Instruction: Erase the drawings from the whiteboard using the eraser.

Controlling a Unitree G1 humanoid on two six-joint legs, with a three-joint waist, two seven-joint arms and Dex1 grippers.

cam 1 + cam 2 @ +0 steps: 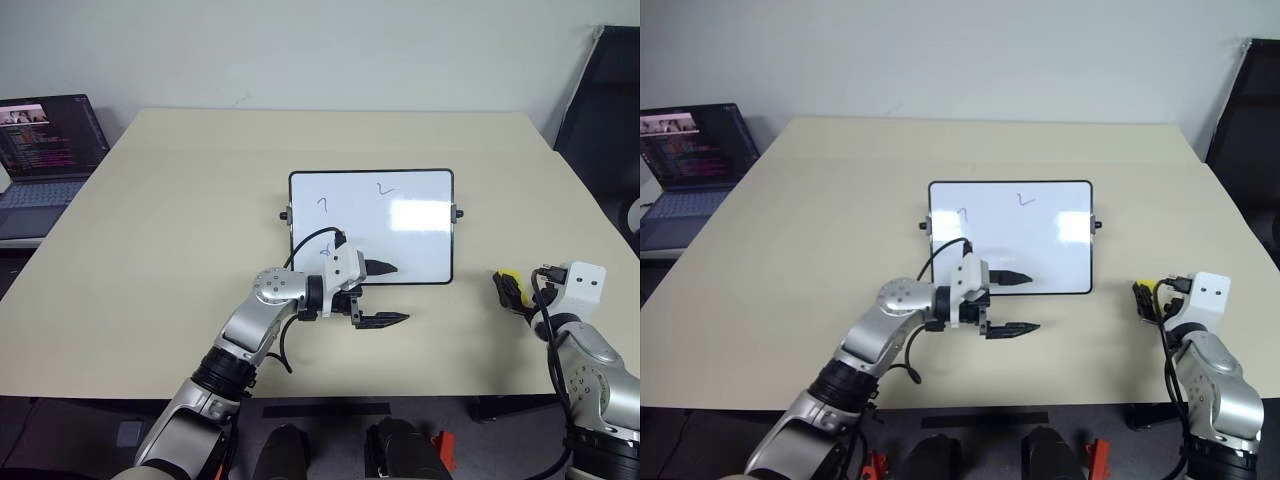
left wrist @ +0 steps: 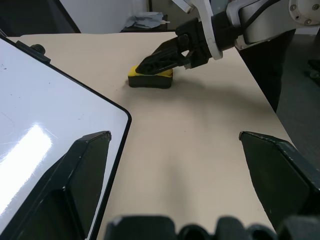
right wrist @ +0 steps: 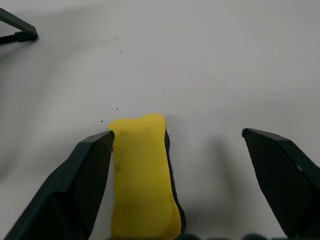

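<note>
Eraser (image 3: 144, 175) lying flat on the table (image 1: 180, 230), right of the whiteboard (image 1: 371, 226) and between the spread fingers of the right gripper (image 3: 177, 150).
It is judged light, slightly soft and best pinched across its long yellow sides; one finger touches it, the other stands apart. The left gripper (image 1: 383, 293) is held apart at the board's near edge.
</note>
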